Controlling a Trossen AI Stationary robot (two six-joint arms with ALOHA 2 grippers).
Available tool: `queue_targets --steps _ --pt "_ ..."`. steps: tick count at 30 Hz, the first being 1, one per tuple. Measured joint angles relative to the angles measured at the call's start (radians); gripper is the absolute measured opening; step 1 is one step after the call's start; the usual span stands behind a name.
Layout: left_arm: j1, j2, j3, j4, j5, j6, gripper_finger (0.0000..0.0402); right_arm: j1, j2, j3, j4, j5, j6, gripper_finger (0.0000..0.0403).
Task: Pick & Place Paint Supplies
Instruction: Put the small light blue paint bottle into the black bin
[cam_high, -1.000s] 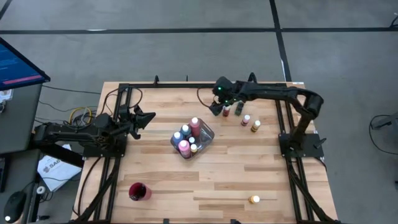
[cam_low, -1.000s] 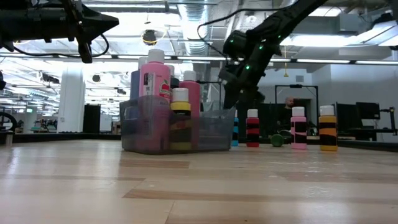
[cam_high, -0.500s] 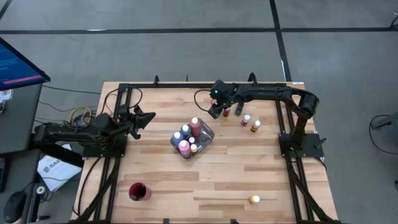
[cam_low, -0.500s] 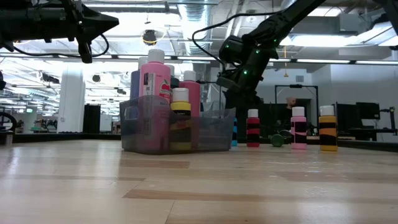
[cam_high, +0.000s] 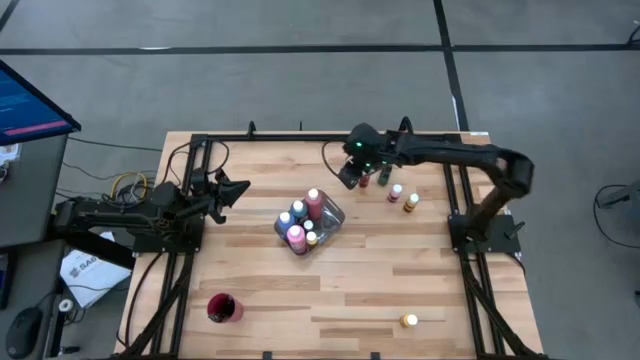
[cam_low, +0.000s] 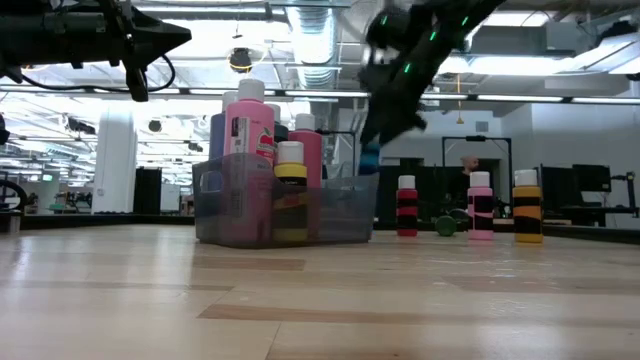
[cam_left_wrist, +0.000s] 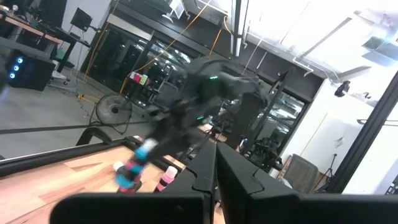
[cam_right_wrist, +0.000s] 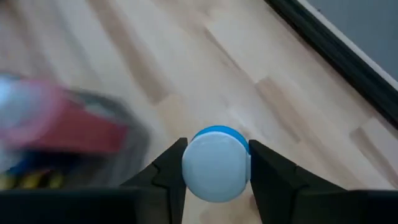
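Fingers (cam_right_wrist: 168, 177) of the right gripper (cam_right_wrist: 216, 163) are clamped on the pale round cap of a blue paint bottle (cam_right_wrist: 216, 134), which hangs upright above the wood table (cam_high: 380, 270). From there the clear plastic bin (cam_high: 327, 222), already crowded with smooth pink, blue and yellow bottles, lies just toward the left arm and nearer the table's middle; the right arm is plainly closer. Farther off, the left gripper (cam_high: 236, 188) waits fully closed and empty at the table's left edge.

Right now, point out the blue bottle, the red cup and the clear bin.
blue bottle (cam_right_wrist: 216, 164), right wrist view, on its pale cap.
red cup (cam_high: 223, 308), high view, on its rim.
clear bin (cam_low: 345, 212), low view, on its front wall.
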Motion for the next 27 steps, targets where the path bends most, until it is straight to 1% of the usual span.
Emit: queue_targets --steps 5,12,15,18,23,27 --pt "0.0 0.0 0.0 0.001 0.0 0.0 0.0003 0.119 -0.114 0.0 -0.032 0.0 0.061 0.0132" --pt "0.0 0.0 0.0 0.0 0.0 0.0 0.0003 0.308 -0.125 0.0 -0.021 0.034 0.156 0.0132" --pt "0.0 0.0 0.0 0.0 0.0 0.0 0.0003 0.363 -0.083 -0.001 0.024 0.047 0.175 0.0132" --pt "0.0 0.0 0.0 0.0 0.0 0.0 0.0003 0.393 -0.029 0.0 0.076 0.047 0.179 0.0132" --pt "0.0 0.013 0.0 0.005 0.0 0.0 0.0003 0.397 0.08 -0.002 0.086 0.051 0.18 0.0132" --pt "0.0 0.027 0.0 0.016 0.0 0.0 0.0003 0.383 0.147 0.0 0.132 0.051 0.169 0.0135"
